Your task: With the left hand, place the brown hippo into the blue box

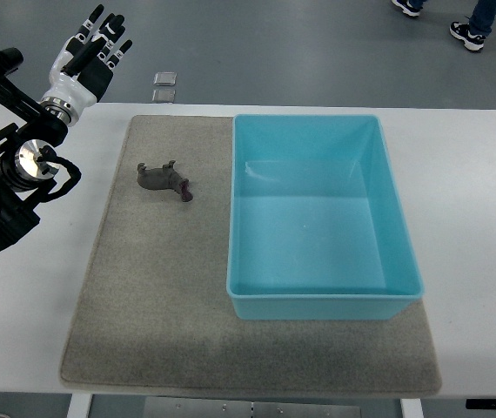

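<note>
A small brown hippo (164, 181) lies on its side on the grey mat (161, 296), just left of the blue box (387, 174). The blue box is open-topped and holds nothing. My left hand (94, 50) is raised at the far upper left, over the table's back left corner, well away from the hippo. Its fingers are spread and it holds nothing. The right arm does not show.
The mat lies on a white table (474, 192). Two small clear squares (165, 85) lie on the floor beyond the table's far edge. A person's shoes (468, 33) show at the top right.
</note>
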`<state>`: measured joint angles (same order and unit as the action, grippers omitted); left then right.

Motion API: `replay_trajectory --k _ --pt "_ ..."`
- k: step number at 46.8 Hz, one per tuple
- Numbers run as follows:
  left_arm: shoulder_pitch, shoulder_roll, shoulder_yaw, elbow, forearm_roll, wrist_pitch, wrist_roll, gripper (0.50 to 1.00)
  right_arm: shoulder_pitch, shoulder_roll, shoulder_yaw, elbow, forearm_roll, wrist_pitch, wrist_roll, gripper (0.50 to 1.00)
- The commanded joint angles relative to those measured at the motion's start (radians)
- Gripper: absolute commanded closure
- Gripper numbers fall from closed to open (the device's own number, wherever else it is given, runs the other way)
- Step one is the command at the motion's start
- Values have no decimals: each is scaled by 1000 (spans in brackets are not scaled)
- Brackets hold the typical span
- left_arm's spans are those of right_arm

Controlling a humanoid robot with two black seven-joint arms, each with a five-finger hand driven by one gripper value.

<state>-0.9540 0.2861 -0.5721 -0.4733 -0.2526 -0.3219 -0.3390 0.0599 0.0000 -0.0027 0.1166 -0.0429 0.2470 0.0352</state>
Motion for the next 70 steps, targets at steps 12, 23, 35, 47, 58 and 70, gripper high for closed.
replay_trajectory --k 12,23,35,47,58,70 --pt "0 -15 0 -1 -4 -9 -1 504 0 0 1 0 0 0 0 564" --pt "11 -1 -55 -2 -5 -25 -1 504 0 0 1 0 0 0 0 564" --pt "9 -2 -63 -1 -2 -19 0 504 0 0 0 0 0 0 0 564" --pt "9 -4 -61 -1 -2 -9 0 504 0 0 0 0 0 0 0 564" --pt "11 -1 -46 5 3 7 3 504 1 0 0 0 0 0 0 564" --pt "-3 2 27 5 7 18 8 504 0 0 1 0 0 0 0 564"
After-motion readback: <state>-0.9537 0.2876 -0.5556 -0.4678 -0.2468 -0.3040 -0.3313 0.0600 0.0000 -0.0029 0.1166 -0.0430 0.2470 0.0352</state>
